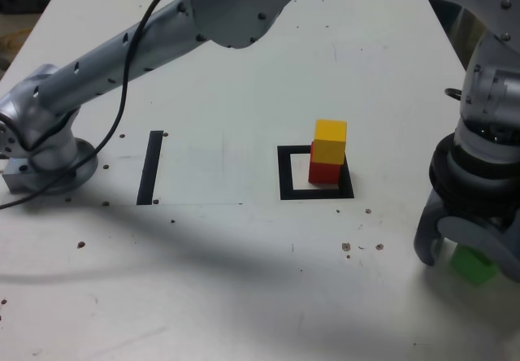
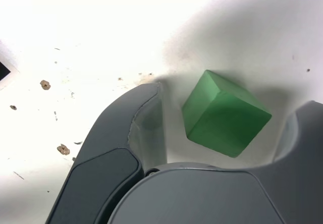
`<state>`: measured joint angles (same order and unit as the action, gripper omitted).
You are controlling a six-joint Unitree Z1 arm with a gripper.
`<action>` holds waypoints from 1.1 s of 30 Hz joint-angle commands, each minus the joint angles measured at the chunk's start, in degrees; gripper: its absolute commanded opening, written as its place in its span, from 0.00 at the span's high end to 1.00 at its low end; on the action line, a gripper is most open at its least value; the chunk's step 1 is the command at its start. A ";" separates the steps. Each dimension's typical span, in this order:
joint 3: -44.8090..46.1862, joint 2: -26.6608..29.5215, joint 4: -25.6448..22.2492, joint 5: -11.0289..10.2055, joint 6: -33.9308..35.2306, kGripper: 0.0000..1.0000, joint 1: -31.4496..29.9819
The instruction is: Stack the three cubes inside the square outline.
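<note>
Cubes: three — one yellow cube (image 1: 330, 141), one red cube (image 1: 324, 171), one green cube (image 1: 472, 264). Square outline (image 1: 286, 174): one. Black strip (image 1: 150, 167): one. Table (image 1: 244, 280): one. Robot arm (image 1: 122, 52): one.

A robotics lab bench: a white, chipped tabletop (image 1: 244, 296) with taped black markings and a mounted arm (image 1: 122, 44).

table (image 1: 244, 296): white, matt, pitted
green cube (image 2: 222, 114): matt, smooth
gripper (image 2: 222, 133): grey plastic, satin
arm (image 1: 122, 48): grey metal look, smooth
</note>
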<state>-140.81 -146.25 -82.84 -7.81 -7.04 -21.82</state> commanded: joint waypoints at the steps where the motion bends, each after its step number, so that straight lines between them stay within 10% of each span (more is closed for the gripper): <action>1: 0.32 -0.27 0.35 0.08 -0.27 0.21 -0.04; 33: 2.81 0.93 2.93 1.97 -4.04 0.55 1.88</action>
<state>-138.08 -145.95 -80.07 -5.94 -10.94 -20.10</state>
